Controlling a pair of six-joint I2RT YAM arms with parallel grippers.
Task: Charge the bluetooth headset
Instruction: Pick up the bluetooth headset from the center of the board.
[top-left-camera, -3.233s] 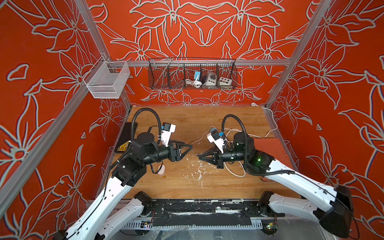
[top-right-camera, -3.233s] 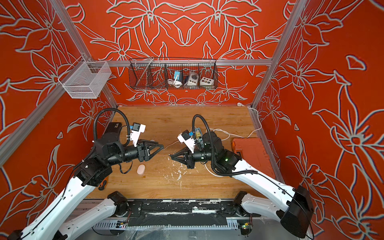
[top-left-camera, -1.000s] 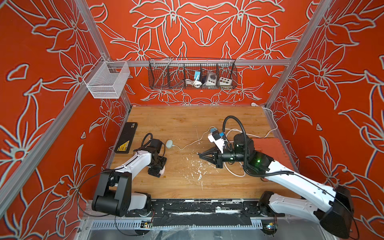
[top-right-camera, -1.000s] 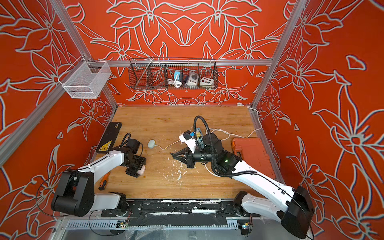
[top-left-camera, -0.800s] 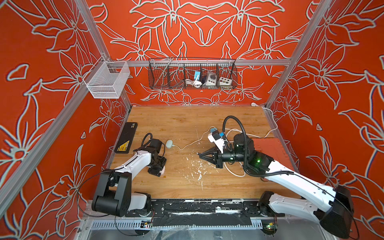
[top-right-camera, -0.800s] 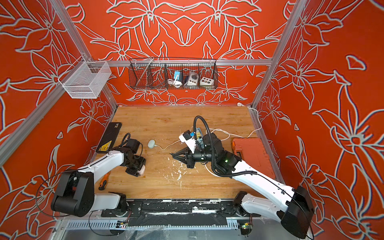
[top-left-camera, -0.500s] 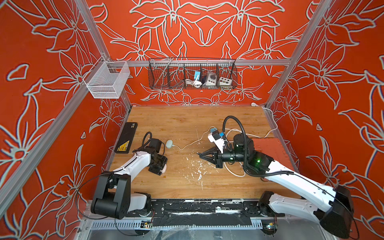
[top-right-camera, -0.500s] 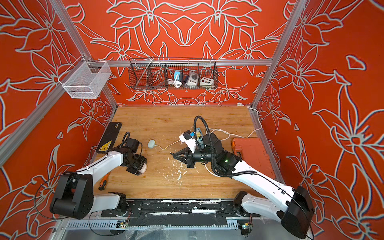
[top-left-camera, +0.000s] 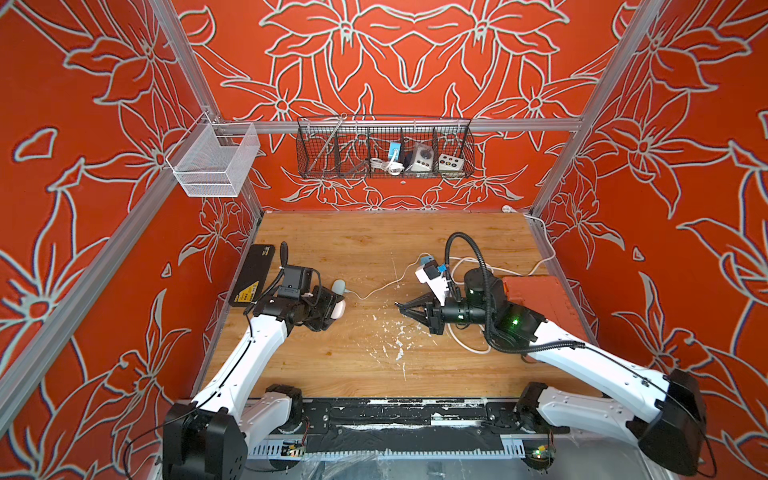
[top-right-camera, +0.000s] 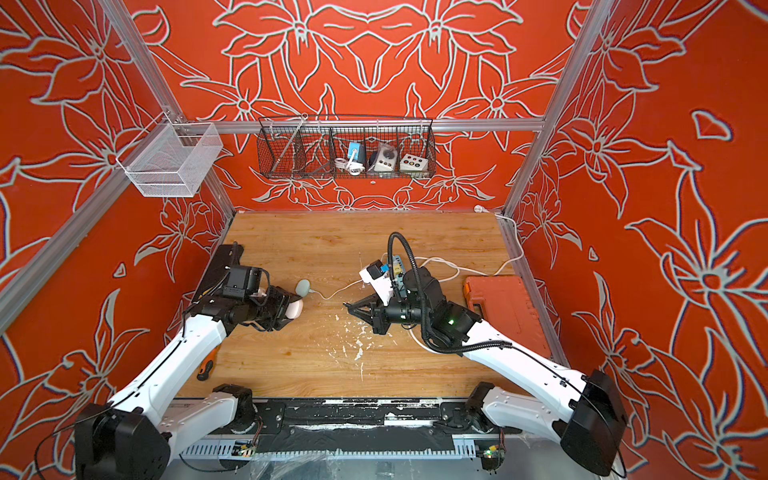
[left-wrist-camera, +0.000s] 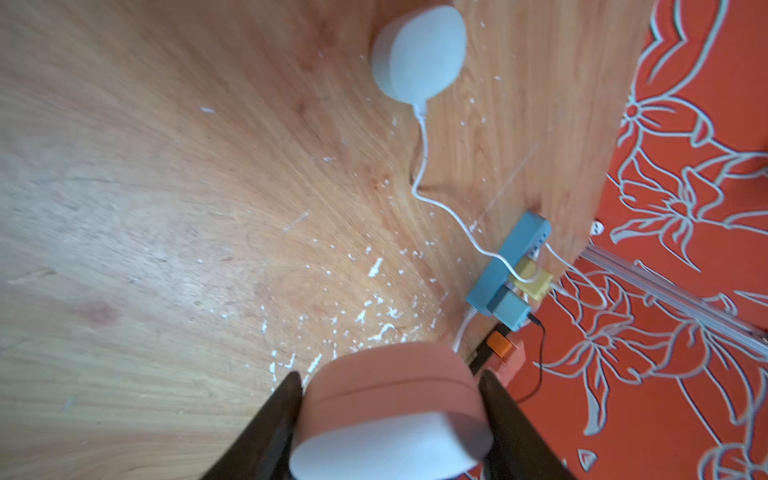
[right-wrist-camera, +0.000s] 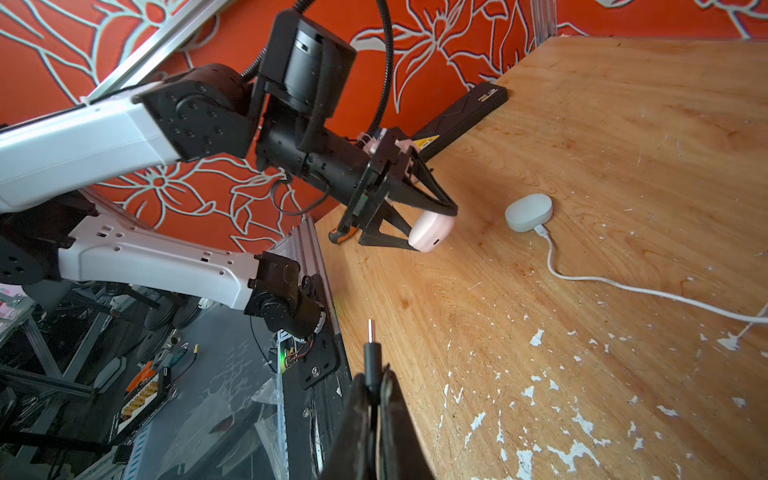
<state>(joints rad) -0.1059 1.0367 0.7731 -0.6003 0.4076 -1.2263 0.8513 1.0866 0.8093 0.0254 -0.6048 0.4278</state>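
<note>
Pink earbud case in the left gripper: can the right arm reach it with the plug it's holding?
Probably yes. Only open tabletop separates the right gripper, shut on the black plug, from the pink earbud case in the left gripper.

The pale pink oval plastic case (left-wrist-camera: 390, 411) has a whiter underside. The pale grey-blue oval case (left-wrist-camera: 417, 54) has a white cable (left-wrist-camera: 424, 141). The black cable plug (right-wrist-camera: 371, 357) is silver-tipped. The light wood-grain tabletop (top-left-camera: 374, 249) is flecked white. The orange-red walls (top-left-camera: 415, 50) bear white-outlined flowers.
</note>
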